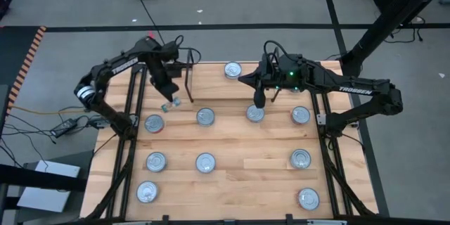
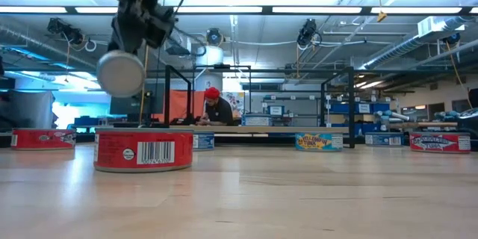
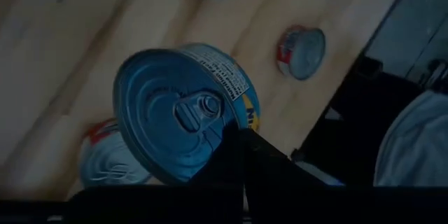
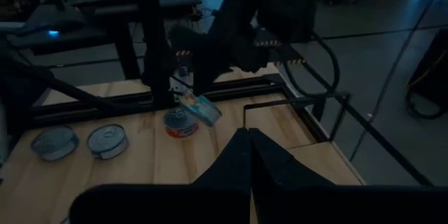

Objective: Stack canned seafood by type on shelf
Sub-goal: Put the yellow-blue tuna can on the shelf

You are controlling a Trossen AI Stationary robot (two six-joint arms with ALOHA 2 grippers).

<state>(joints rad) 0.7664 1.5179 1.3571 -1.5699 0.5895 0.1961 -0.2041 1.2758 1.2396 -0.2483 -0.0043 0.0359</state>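
My left gripper point(image 1: 171, 100) hangs over the table's far left part, shut on a blue-and-yellow-labelled can point(image 3: 183, 112). The can is lifted and tilted, above and just right of a red-labelled can point(image 1: 154, 123). A thin black wire upright of the shelf point(image 1: 190, 77) stands just beyond the gripper. My right gripper point(image 1: 259, 102) is shut and holds nothing. It hangs high over another can point(image 1: 254, 113) in the far row. Several more silver-lidded cans stand flat on their bases across the wooden table point(image 1: 246, 176). My left gripper pinches the can at its edge point(image 3: 222, 140), beside the pull tab; the fingers themselves cover the spot. The fingers slant down from above. The can hangs clear of the table and is tipped so that its bottom faces the table's near edge.
One can point(image 1: 233, 69) stands alone at the far edge. Black frame rails run along the table's left side point(image 1: 133, 112) and right side point(image 1: 325, 119). A person sits in the room far behind the table point(image 2: 215, 108).
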